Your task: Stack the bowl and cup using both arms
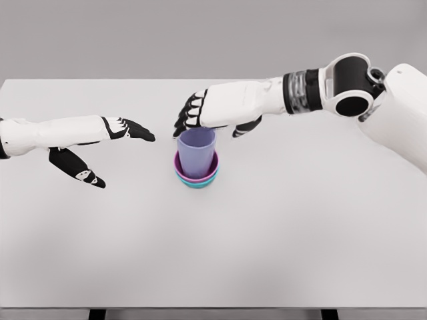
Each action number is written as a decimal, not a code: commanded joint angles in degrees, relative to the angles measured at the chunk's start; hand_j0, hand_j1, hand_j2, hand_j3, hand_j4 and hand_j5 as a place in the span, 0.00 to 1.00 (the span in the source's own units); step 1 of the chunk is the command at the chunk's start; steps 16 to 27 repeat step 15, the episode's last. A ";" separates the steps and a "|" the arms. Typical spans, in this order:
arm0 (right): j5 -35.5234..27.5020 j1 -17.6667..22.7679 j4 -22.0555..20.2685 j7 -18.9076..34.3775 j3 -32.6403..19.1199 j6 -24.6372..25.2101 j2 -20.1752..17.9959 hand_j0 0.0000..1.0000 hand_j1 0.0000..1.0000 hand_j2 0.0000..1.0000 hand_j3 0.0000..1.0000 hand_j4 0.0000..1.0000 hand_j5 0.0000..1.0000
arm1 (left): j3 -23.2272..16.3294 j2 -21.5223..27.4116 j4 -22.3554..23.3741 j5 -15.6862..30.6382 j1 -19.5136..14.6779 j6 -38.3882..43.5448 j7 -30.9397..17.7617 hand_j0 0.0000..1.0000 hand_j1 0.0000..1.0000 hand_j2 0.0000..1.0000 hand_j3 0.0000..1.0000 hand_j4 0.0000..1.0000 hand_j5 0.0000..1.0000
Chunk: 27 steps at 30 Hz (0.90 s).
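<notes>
White table (267,253), grey backdrop. Lavender cup (197,152) upright inside nested pink and teal bowls (197,179), centre. Right hand (200,113) just behind the cup's rim, fingers loosely spread, empty. Left hand (100,147) farther left, open, empty.

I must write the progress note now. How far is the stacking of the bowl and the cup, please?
Looks done: the purple cup stands upright inside the stacked bowls, pink over teal, on the table. In hand: nothing; the right hand hovers above and behind the cup with fingers open, and the left hand is open, apart to the left. Left: probably only drawing both arms back.
</notes>
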 commanded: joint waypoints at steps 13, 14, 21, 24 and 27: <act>-7.94 25.22 6.82 -0.03 -28.60 0.20 -23.14 1.00 1.00 1.00 1.00 1.00 1.00 | 0.05 0.05 -0.09 0.46 0.18 0.15 0.02 1.00 1.00 1.00 1.00 1.00 1.00; -7.94 26.37 6.47 -0.03 -28.77 0.20 -22.87 1.00 1.00 1.00 1.00 1.00 1.00 | 0.05 0.05 -0.01 0.46 0.18 0.15 0.02 1.00 1.00 1.00 1.00 1.00 1.00; -7.85 27.86 6.03 -0.03 -28.77 0.20 -22.70 1.00 1.00 1.00 1.00 1.00 1.00 | 0.05 0.05 -0.01 0.46 0.18 0.15 0.02 1.00 1.00 1.00 1.00 1.00 1.00; -7.85 27.86 6.03 -0.03 -28.77 0.20 -22.70 1.00 1.00 1.00 1.00 1.00 1.00 | 0.05 0.05 -0.01 0.46 0.18 0.15 0.02 1.00 1.00 1.00 1.00 1.00 1.00; -7.85 27.86 6.03 -0.03 -28.77 0.20 -22.70 1.00 1.00 1.00 1.00 1.00 1.00 | 0.05 0.05 -0.01 0.46 0.18 0.15 0.02 1.00 1.00 1.00 1.00 1.00 1.00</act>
